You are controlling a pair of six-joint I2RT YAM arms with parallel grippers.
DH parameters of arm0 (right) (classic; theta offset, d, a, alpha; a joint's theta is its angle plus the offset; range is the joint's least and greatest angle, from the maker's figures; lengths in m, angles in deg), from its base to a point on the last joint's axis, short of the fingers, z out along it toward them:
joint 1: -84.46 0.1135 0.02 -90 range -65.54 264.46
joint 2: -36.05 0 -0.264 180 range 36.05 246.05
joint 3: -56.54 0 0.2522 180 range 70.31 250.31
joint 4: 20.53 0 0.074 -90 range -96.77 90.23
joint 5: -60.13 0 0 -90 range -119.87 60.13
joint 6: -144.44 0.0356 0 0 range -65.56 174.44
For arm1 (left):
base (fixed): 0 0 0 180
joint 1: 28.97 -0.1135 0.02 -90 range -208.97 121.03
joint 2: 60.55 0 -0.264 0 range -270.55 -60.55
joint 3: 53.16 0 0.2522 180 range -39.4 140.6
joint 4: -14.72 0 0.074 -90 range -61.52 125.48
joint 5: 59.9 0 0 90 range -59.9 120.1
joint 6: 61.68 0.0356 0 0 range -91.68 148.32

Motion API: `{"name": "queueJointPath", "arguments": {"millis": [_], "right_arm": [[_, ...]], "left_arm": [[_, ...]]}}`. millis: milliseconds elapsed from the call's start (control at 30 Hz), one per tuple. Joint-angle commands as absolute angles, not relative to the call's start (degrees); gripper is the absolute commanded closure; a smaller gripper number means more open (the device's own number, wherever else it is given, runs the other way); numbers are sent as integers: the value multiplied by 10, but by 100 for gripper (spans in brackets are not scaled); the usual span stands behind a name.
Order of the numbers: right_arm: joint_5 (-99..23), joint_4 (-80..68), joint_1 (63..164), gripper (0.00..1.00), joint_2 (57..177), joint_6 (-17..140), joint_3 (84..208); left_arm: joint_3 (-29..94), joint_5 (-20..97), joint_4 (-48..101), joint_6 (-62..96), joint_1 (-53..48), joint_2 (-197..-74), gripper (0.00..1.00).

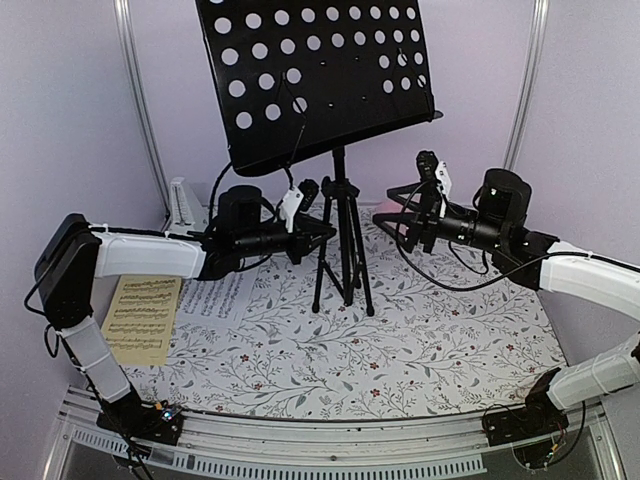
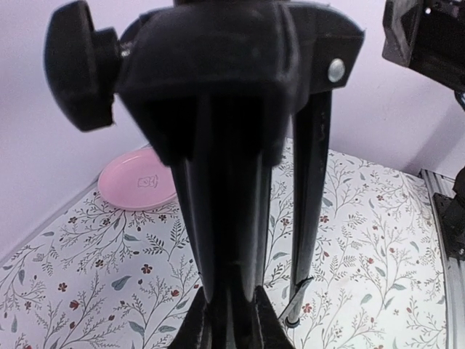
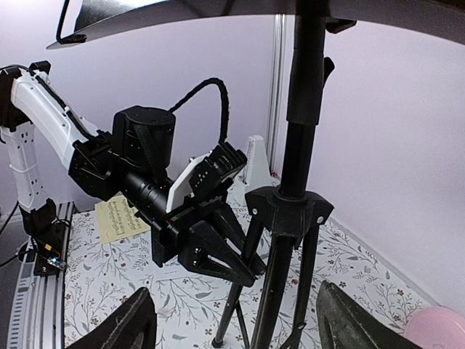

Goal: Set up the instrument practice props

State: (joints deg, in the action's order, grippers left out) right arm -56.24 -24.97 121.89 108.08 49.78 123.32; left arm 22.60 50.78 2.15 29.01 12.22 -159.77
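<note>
Music stand (image 1: 340, 130) pinched by left end effector (image 1: 325, 236), right end effector (image 3: 243, 320) spread alongside

Music stand (image 1: 330, 100) stands upright at the centre of the table (image 1: 430, 350), its perforated desk toward 12 o'clock. Left gripper (image 1: 322, 236) meets the tripod from 9 o'clock. Right gripper (image 1: 393, 212) sits at 3 o'clock of the pole, jaws spread, apart from it. Yellowish page (image 1: 143, 318) lies flat at 8 o'clock. White page (image 1: 218, 295) lies just beside it, partly under the left arm.
</note>
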Motion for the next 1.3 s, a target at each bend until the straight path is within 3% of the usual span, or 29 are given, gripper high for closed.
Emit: {"name": "queueJointPath", "arguments": {"millis": [0,100,200,600,800,1133,1267], "right_arm": [[-573,-263,1217,20,1064,505,1187],[-571,-284,1217,11,1072,516,1149],[-561,-308,1217,9,1091,521,1119],[-553,-456,1217,15,1244,530,1051],[-538,-475,1218,19,1329,521,1091],[-511,-479,1210,29,1415,491,1140],[-518,-479,1210,47,1426,491,1152]], "left_arm": [[238,482,37,332,117,-1590,100],[240,484,39,338,117,-1589,100],[246,484,43,340,117,-1589,100],[256,481,55,347,118,-1585,100],[256,482,59,353,118,-1584,100],[260,483,68,362,118,-1580,100],[261,477,71,368,117,-1583,100]]}}
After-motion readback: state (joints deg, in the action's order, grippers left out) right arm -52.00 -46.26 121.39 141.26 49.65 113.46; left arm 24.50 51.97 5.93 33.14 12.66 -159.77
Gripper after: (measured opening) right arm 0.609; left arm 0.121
